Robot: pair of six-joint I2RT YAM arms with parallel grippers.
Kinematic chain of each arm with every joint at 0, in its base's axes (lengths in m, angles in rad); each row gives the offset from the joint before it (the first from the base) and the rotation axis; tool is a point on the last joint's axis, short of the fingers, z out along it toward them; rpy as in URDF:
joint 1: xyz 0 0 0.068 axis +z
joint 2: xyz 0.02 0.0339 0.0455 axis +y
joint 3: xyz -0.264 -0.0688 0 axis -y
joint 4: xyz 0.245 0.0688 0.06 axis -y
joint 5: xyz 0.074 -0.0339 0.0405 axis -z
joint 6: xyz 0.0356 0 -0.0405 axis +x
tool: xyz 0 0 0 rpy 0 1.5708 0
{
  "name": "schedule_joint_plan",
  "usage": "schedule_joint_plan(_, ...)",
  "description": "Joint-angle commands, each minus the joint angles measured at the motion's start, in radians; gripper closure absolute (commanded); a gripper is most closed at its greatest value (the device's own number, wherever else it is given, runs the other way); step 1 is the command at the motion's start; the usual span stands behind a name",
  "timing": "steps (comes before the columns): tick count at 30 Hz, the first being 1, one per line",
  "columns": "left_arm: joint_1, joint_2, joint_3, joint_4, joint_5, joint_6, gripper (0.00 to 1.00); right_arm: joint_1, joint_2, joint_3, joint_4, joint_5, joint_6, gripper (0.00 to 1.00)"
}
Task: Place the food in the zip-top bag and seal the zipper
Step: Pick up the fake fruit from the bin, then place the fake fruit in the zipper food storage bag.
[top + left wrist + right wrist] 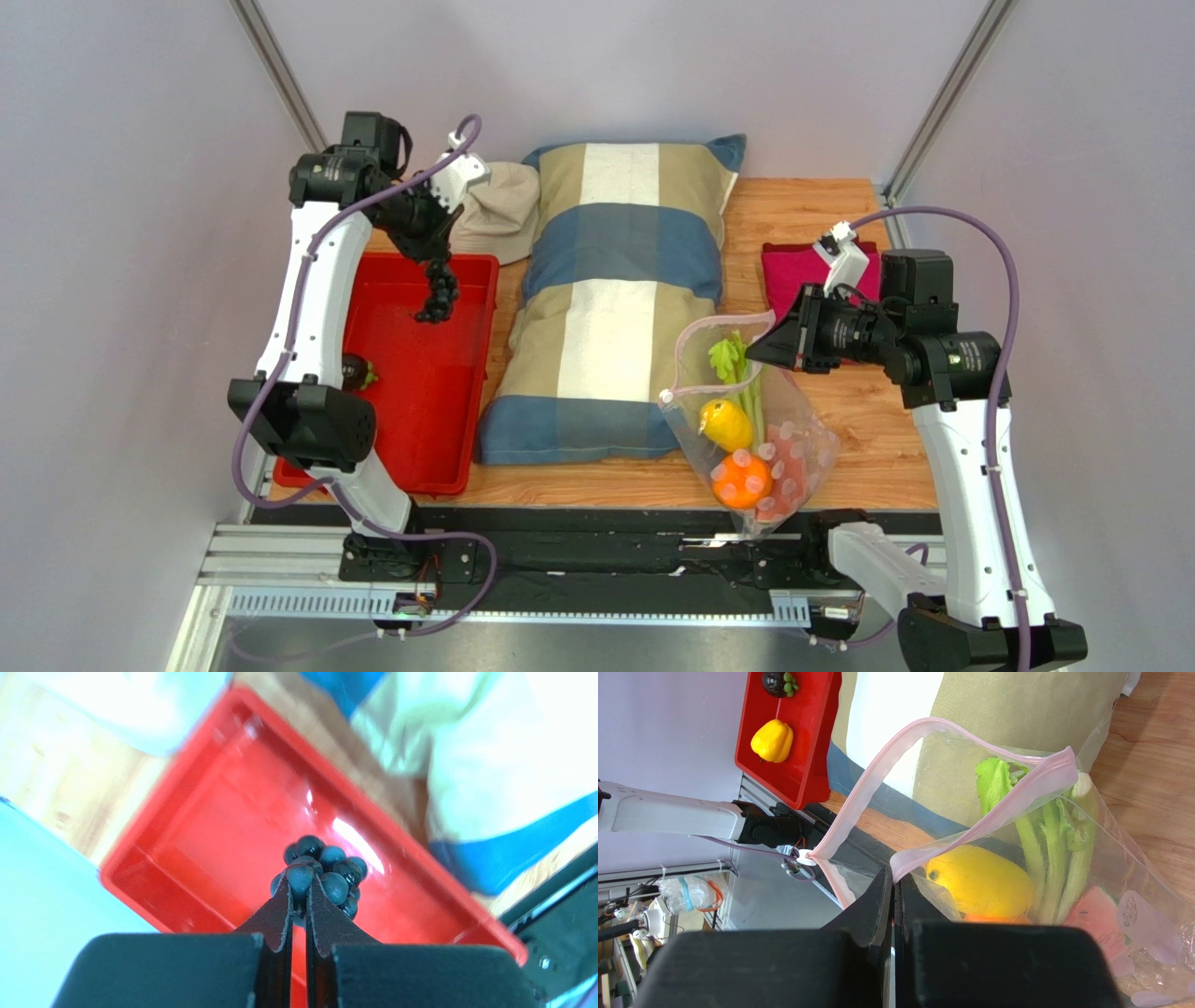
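Here, left of the striped pillow (617, 280), the left gripper (300, 882) hangs over the red tray (421, 420), its jaws pinched on the dark grape cluster (326, 871), which appears clear of the tray floor. A yellow pepper (772, 740) waits in that tray. At the pillow's near right corner lies the zip-top bag (807, 455), mouth gaping, with the celery stalk (1053, 840), a yellow fruit (980, 882), the orange (741, 480) and a reddish slice (1092, 910) inside. Just right of the pillow, the right gripper (894, 882) has its jaws clamped on one lip of the pink zipper (990, 812).

The step in hand looks like carrying the grapes to the bag. It calls for a firm pinch, a path high over the pillow, and release only once the cluster is inside the mouth, with the right gripper holding the lip steady.
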Motion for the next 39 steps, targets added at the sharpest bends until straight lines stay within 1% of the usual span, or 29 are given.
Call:
schedule_joint_plan(1, -0.034, -0.062, 0.133, -0.056, 0.118, -0.095, 1.00, -0.002, -0.017, 0.013, 0.050, -0.019, -0.002, 1.00)
schedule_joint_plan(3, -0.076, -0.073, 0.168, -0.053, 0.129, -0.118, 1.00, -0.003, -0.019, 0.008, 0.056, -0.022, 0.005, 1.00)
schedule_joint_plan(4, -0.120, -0.074, 0.208, -0.041, 0.139, -0.151, 1.00, -0.002, -0.019, 0.007, 0.059, -0.021, 0.004, 1.00)
schedule_joint_plan(6, -0.163, -0.071, 0.257, -0.027, 0.161, -0.193, 1.00, -0.002, -0.020, 0.008, 0.059, -0.021, 0.004, 1.00)
schedule_joint_plan(7, -0.212, -0.067, 0.317, -0.007, 0.171, -0.237, 1.00, -0.002, -0.022, 0.008, 0.058, -0.019, 0.004, 1.00)
schedule_joint_plan(9, -0.264, -0.048, 0.375, 0.019, 0.204, -0.280, 1.00, -0.003, -0.025, 0.007, 0.059, -0.010, 0.005, 1.00)
schedule_joint_plan(10, -0.292, -0.044, 0.420, 0.060, 0.208, -0.323, 1.00, -0.002, -0.023, 0.005, 0.059, -0.009, 0.005, 1.00)
schedule_joint_plan(11, -0.348, -0.039, 0.435, 0.086, 0.217, -0.343, 1.00, -0.002, -0.022, 0.004, 0.063, -0.008, 0.007, 1.00)
schedule_joint_plan(13, -0.401, -0.024, 0.448, 0.176, 0.248, -0.408, 1.00, -0.003, -0.022, 0.002, 0.069, -0.008, 0.013, 1.00)
schedule_joint_plan(14, -0.456, -0.019, 0.449, 0.209, 0.256, -0.429, 1.00, -0.003, -0.020, 0.005, 0.069, -0.010, 0.014, 1.00)
schedule_joint_plan(17, -0.528, 0.016, 0.457, 0.318, 0.285, -0.506, 1.00, -0.002, -0.022, 0.010, 0.073, -0.015, 0.019, 1.00)
schedule_joint_plan(18, -0.569, 0.037, 0.462, 0.344, 0.302, -0.524, 1.00, -0.003, -0.022, 0.010, 0.081, -0.016, 0.025, 1.00)
schedule_joint_plan(21, -0.637, 0.085, 0.462, 0.445, 0.322, -0.624, 1.00, -0.002, -0.033, 0.005, 0.102, -0.027, 0.050, 1.00)
schedule_joint_plan(23, -0.660, 0.114, 0.463, 0.519, 0.336, -0.675, 1.00, -0.003, -0.037, 0.001, 0.112, -0.036, 0.062, 1.00)
schedule_joint_plan(24, -0.671, 0.143, 0.460, 0.545, 0.366, -0.737, 1.00, -0.002, -0.039, -0.001, 0.121, -0.035, 0.064, 1.00)
schedule_joint_plan(25, -0.685, 0.160, 0.462, 0.591, 0.378, -0.767, 1.00, -0.002, -0.040, -0.001, 0.122, -0.036, 0.064, 1.00)
schedule_joint_plan(30, -0.715, 0.248, 0.454, 0.718, 0.437, -0.949, 1.00, -0.003, -0.059, -0.016, 0.151, -0.039, 0.082, 1.00)
schedule_joint_plan(32, -0.735, 0.255, 0.457, 0.758, 0.435, -0.966, 1.00, -0.002, -0.062, -0.029, 0.167, -0.042, 0.091, 1.00)
schedule_joint_plan(35, -0.754, 0.249, 0.423, 0.824, 0.445, -0.994, 1.00, -0.002, -0.074, -0.041, 0.199, -0.044, 0.113, 1.00)
schedule_joint_plan(38, -0.758, 0.229, 0.354, 0.870, 0.461, -1.035, 1.00, -0.002, -0.083, -0.047, 0.230, -0.045, 0.133, 1.00)
schedule_joint_plan(39, -0.758, 0.216, 0.310, 0.884, 0.475, -1.058, 1.00, -0.003, -0.085, -0.050, 0.236, -0.044, 0.136, 1.00)
